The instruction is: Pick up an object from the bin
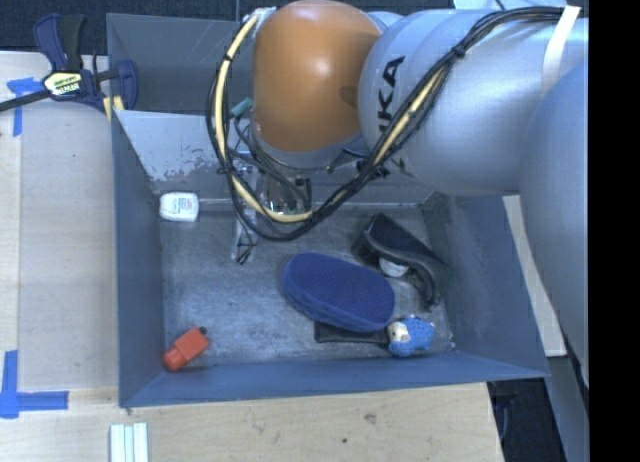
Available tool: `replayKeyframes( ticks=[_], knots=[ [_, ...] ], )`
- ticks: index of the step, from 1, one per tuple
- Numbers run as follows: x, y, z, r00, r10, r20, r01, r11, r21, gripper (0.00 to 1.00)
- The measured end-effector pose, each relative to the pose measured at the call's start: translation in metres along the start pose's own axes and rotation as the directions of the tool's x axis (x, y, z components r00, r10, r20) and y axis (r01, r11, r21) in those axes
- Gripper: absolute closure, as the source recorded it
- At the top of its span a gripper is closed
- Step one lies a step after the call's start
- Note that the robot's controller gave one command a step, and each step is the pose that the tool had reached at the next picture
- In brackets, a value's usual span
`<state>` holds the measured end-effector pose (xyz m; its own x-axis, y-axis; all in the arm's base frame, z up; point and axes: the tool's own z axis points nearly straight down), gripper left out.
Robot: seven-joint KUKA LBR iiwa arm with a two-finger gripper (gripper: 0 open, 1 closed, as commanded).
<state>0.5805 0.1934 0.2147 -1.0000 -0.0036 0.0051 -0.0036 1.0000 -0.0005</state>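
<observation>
Blue pouch [337, 290] perhaps nearest gripper [243, 247], in plain view on bin floor

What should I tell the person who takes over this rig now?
Gripper: low near the back wall of the bin, over bare floor; no thing visibly in it.
Things: white box back left, orange block front left, blue oval pad centre, black curved piece right, small blue-white piece front right.
Done: nothing picked yet.
Left: choose one, grasp, lift out.
</observation>
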Motion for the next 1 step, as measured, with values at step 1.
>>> replayKeyframes(
  ticks=[1],
  knots=[
    [0.0714, -0.0244, -0.0246, 0.788, -0.616, 0.006, 0.616, 0.788, 0.004, 0.00]
  ],
)
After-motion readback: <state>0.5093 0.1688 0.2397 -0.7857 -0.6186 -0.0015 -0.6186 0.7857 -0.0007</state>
